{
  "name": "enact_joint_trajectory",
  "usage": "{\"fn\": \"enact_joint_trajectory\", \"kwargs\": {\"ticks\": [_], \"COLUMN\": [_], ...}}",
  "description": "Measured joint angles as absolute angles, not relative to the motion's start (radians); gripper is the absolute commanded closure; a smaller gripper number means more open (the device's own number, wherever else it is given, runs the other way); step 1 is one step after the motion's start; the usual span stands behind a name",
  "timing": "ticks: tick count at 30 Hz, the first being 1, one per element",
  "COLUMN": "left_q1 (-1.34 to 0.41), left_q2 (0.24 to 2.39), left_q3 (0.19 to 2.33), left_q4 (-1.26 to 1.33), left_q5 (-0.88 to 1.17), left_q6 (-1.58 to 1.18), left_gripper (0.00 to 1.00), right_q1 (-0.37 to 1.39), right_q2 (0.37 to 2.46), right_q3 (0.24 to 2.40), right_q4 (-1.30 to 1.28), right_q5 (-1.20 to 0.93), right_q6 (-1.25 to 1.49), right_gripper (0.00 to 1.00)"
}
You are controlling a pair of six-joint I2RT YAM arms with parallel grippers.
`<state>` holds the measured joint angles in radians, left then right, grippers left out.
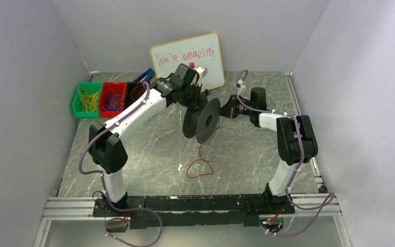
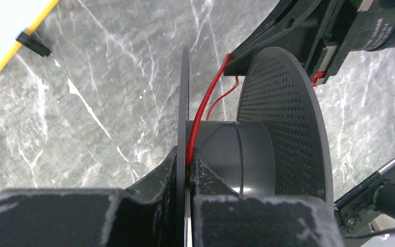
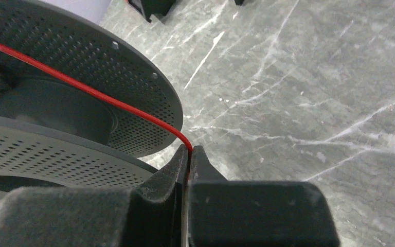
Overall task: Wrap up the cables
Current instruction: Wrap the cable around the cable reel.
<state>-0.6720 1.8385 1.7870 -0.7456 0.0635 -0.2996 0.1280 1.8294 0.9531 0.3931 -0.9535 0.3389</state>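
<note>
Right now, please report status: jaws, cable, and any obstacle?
Left jaws shut on spool flange, red cable in the same pinch. Right jaws shut on cable. Slack hangs to a loose loop on table. No obstacle seen.

The table (image 3: 313, 77) looks like polished grey stone, smooth and white-veined. The spool (image 2: 283, 118) is matt dark-grey plastic, its flanges perforated and its hub smooth with a dull sheen. The cable (image 3: 108, 100) has a glossy red plastic sheath. The right gripper (image 3: 189, 154) has fingers (image 3: 257, 206) of coarse matt black, scuffed pale at the edges.
</note>
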Motion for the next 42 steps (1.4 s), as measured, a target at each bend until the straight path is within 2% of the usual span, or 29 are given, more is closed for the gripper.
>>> {"fn": "enact_joint_trajectory", "kwargs": {"ticks": [19,30,36,42], "left_q1": [-0.516,-0.499,-0.493,-0.451], "left_q2": [1.805,1.795,1.795,1.795], "left_q3": [2.09,2.157,2.206,2.231], "left_q4": [-0.856,-0.976,-1.026,-1.045], "left_q5": [0.198,0.141,0.076,0.063], "left_q6": [-0.365,-0.414,-0.434,-0.462], "left_gripper": [0.97,0.97,0.97,0.97], "right_q1": [0.179,0.252,0.298,0.35], "right_q2": [1.678,1.667,1.67,1.694], "right_q3": [1.06,1.08,1.08,1.085], "right_q4": [0.355,0.321,0.316,0.323], "right_q5": [-0.966,-0.94,-0.942,-0.957], "right_q6": [0.282,0.177,0.121,0.104], "right_gripper": [1.0,0.99,0.92,0.92]}}
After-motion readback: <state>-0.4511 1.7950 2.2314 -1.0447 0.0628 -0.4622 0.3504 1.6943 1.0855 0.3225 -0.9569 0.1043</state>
